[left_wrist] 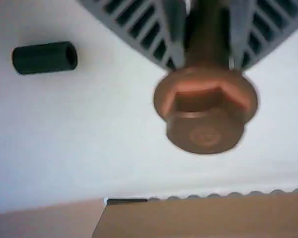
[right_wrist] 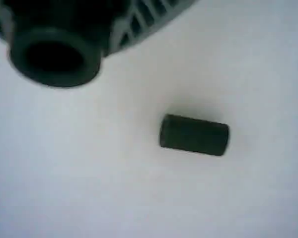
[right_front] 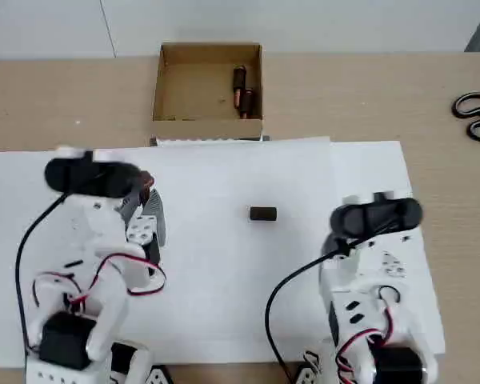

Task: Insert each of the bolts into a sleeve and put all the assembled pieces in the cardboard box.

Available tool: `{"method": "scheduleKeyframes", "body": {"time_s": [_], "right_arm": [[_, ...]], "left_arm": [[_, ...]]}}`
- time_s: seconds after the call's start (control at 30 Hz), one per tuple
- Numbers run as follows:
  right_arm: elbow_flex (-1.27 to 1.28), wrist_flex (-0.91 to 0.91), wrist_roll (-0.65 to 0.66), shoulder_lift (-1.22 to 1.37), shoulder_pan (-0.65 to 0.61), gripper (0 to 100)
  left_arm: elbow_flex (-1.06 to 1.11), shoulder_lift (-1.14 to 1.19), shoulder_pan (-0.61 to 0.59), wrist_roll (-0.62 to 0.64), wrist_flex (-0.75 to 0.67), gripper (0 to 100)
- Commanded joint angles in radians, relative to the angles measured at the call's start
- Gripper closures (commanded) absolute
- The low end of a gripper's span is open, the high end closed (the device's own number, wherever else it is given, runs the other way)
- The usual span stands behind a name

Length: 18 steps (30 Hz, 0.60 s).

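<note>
While the left hand point(left_wrist: 208, 52) pinches a copper bolt point(left_wrist: 204, 111), the right hand point(right_wrist: 69, 25) clamps a black sleeve point(right_wrist: 54, 57) over paper point(right_wrist: 139, 198)

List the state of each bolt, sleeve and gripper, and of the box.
Bolt: clamped in the left gripper, head outward, no sleeve on it.
Held sleeve: gripped by the right gripper, bore empty.
Loose sleeve: on its side on the white paper, untouched.
Cardboard box: open, with assembled pieces inside.
</note>
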Motion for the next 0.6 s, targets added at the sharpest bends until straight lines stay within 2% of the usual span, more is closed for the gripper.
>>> {"method": "scheduleKeyframes", "body": {"time_s": [0.0, 0.2, 0.43, 0.57], "right_arm": [[0.069, -0.077, 0.006, -0.093, -0.133, 99.5], [0.186, -0.170, 0.005, -0.127, -0.334, 99.5], [0.330, -0.394, 0.011, -0.125, -0.507, 99.5], [0.396, -0.510, 0.012, -0.125, -0.581, 99.5]], "left_arm": [[0.104, -0.184, 0.006, 0.081, -0.095, 99], [0.259, -0.411, 0.006, 0.140, -0.140, 99], [0.268, -0.393, 0.008, 0.362, -0.199, 99], [0.285, -0.393, 0.008, 0.410, -0.224, 99]]}}
